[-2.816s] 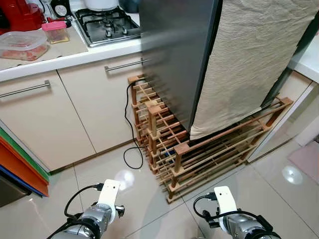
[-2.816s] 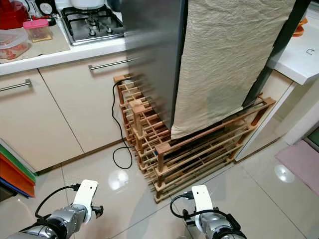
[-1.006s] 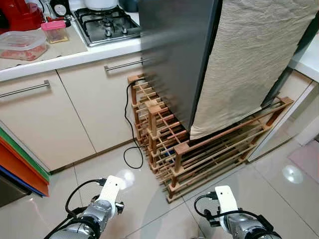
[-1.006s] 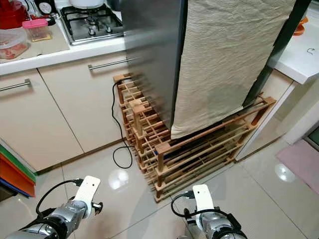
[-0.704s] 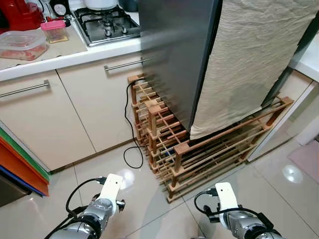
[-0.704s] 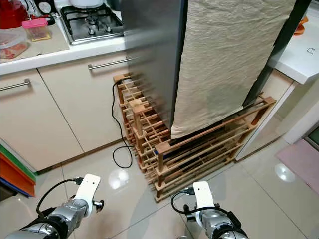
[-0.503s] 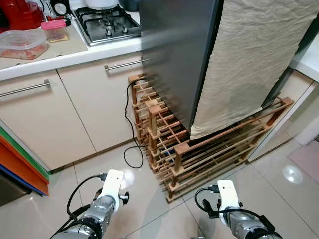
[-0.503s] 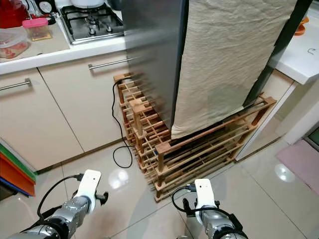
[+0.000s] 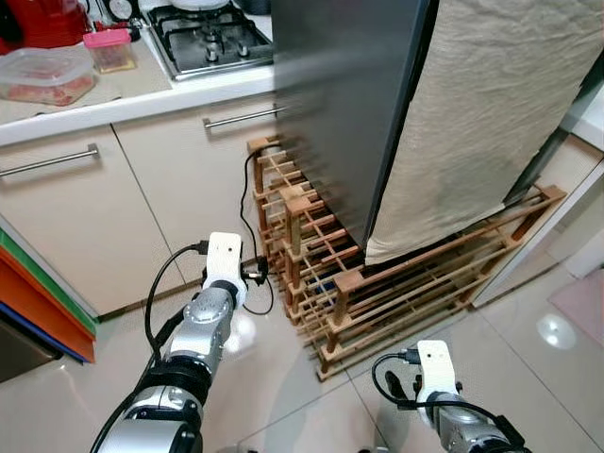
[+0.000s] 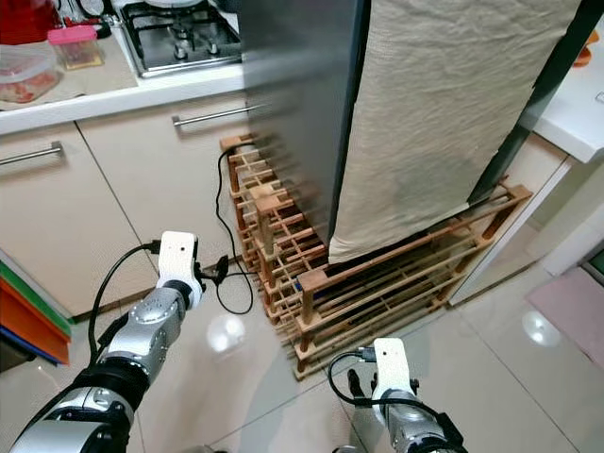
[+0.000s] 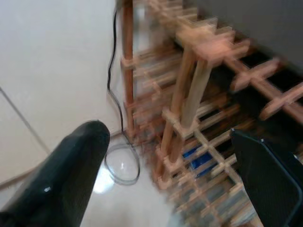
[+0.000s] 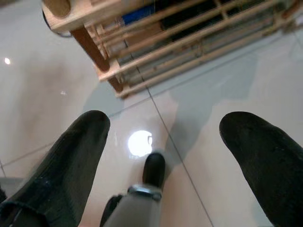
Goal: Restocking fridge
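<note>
The fridge (image 9: 349,94) stands dead ahead with its door shut, its dark grey side facing the robot and its top cut off by the frame; a beige cloth (image 9: 481,123) hangs over its front and hides the door. It sits on a low wooden rack (image 9: 377,283) of slats that runs around its base, with a black cable (image 9: 247,236) trailing down beside the rack's corner. The left gripper (image 11: 165,175) is raised toward that corner, jaws spread wide with nothing between them, though its wrist view is blurred. The right gripper (image 12: 184,156) hangs low over the glossy floor tiles (image 10: 528,396), jaws likewise spread and empty. To the left, cream cabinets (image 9: 85,217) carry a surface (image 9: 142,90) with a gas hob (image 9: 212,33), partly cropped.
</note>
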Tool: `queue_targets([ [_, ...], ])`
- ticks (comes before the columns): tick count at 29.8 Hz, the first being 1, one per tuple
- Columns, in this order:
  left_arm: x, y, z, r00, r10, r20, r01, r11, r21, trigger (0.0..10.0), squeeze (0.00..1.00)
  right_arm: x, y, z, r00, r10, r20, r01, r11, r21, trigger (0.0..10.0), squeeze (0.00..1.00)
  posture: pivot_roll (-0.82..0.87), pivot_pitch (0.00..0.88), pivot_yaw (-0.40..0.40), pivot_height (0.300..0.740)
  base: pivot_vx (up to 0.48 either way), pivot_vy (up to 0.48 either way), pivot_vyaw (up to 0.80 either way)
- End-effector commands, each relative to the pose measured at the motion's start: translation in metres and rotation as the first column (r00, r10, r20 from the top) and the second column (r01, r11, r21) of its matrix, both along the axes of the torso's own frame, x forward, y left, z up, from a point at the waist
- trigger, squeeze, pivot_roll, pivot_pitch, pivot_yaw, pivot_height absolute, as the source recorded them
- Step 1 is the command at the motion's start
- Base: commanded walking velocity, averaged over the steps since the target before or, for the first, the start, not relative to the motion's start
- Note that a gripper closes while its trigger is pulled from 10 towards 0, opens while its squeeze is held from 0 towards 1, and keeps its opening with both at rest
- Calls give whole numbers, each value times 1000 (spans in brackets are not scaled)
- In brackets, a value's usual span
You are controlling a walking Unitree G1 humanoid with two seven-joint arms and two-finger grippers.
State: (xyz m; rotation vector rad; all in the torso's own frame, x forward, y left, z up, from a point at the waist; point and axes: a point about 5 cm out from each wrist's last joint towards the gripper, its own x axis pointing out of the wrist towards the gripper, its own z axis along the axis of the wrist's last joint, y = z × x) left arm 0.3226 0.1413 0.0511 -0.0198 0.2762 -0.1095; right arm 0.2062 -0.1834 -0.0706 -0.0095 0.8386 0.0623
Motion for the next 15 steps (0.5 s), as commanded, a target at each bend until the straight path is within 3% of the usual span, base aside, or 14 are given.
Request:
queue_targets([
  [1, 3, -3, 9, 999, -9, 48, 9, 1000, -7, 10000, 0, 2, -1, 2, 999, 5, 33, -5, 1000, 0, 10000, 0, -53, 0, -2, 740, 0, 0, 0],
  [10, -5, -12, 38, 989, -42, 142, 44, 999, -11, 10000, 0, 5, -1, 6, 994, 33, 101, -32, 999, -5, 10000, 0, -54, 0, -11, 740, 0, 0, 0],
  [11, -8, -12, 42, 987, -47, 152, 49, 999, -12, 10000, 0, 35, -7, 40, 958, 50, 281, -49, 999, -13, 10000, 0, -55, 0, -11, 740, 0, 0, 0],
  [12, -8, -12, 42, 987, -47, 152, 49, 999, -12, 10000, 0, 35, -7, 40, 958, 50, 281, -49, 999, -13, 10000, 0, -55, 0, -11, 740, 0, 0, 0],
  [13, -10, -12, 46, 986, -50, 160, 54, 998, -15, 10000, 0, 51, -7, 73, 906, 69, 417, -70, 997, -12, 10000, 0, -55, 0, -9, 740, 0, 0, 0],
  [14, -10, -12, 46, 986, -50, 160, 54, 998, -15, 10000, 0, 51, -7, 73, 906, 69, 417, -70, 997, -12, 10000, 0, -55, 0, -9, 740, 0, 0, 0],
  [15, -14, -12, 50, 984, -55, 170, 60, 998, -25, 10000, 0, 58, -6, 99, 857, 110, 503, -112, 993, -27, 10000, 0, -55, 0, -8, 740, 0, 0, 0],
])
